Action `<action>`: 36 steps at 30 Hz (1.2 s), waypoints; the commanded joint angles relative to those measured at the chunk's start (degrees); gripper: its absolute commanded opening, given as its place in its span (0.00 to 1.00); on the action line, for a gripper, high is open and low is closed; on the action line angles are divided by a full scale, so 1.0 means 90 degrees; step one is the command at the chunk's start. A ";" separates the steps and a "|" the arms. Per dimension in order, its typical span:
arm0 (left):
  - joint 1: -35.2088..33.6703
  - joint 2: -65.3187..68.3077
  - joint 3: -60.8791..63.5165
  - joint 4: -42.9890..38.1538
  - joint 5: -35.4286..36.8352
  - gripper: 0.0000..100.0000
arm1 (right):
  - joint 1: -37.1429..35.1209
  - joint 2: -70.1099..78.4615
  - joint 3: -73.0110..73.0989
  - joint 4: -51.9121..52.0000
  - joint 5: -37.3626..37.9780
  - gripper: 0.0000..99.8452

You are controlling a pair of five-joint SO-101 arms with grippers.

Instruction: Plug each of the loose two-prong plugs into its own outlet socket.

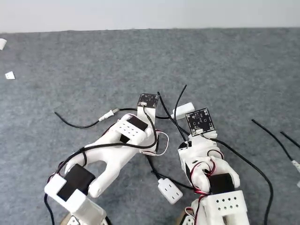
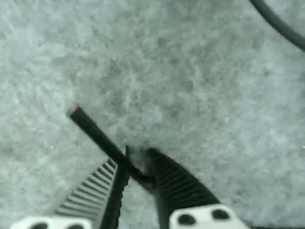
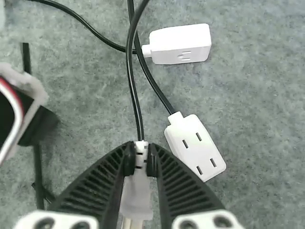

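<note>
Grey felt bench: right pincer is clamped on a white plug, socket block lying just beside at centre-right; left pincer is pinched on a black cord; prongs are best squared to slots before pressing.

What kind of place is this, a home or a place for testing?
Probably a robot test bench: a white arm beside another on a grey felt table, with a black cord and a white outlet socket.
</note>
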State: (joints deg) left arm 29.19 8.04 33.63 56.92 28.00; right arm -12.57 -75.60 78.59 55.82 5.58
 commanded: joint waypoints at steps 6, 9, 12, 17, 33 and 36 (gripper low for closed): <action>-0.0166 -0.0117 -0.0073 -0.0049 -0.0059 0.01 | 0.0063 -0.0073 -0.0430 -0.0103 -0.0059 0.01; -0.0166 -0.0127 -0.0132 0.0107 -0.0059 0.01 | 0.0063 -0.0073 -0.0430 -0.0103 -0.0049 0.01; -0.0186 -0.0127 -0.0366 0.0420 -0.0088 0.01 | 0.0063 -0.0073 -0.0430 -0.0103 -0.0049 0.01; -0.0371 -0.0127 -0.0786 0.0615 -0.0176 0.01 | 0.0063 -0.0073 -0.0420 -0.0103 -0.0049 0.01; -0.1143 0.0029 -0.1773 0.0088 -0.1485 0.01 | 0.0063 -0.0073 -0.0410 -0.0103 -0.0068 0.01; -0.1250 0.0107 -0.1744 0.0088 -0.1514 0.01 | 0.0063 -0.0073 -0.0410 -0.0103 -0.0059 0.01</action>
State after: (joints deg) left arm 19.08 9.19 20.26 59.12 14.90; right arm -12.57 -75.60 78.59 55.82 5.58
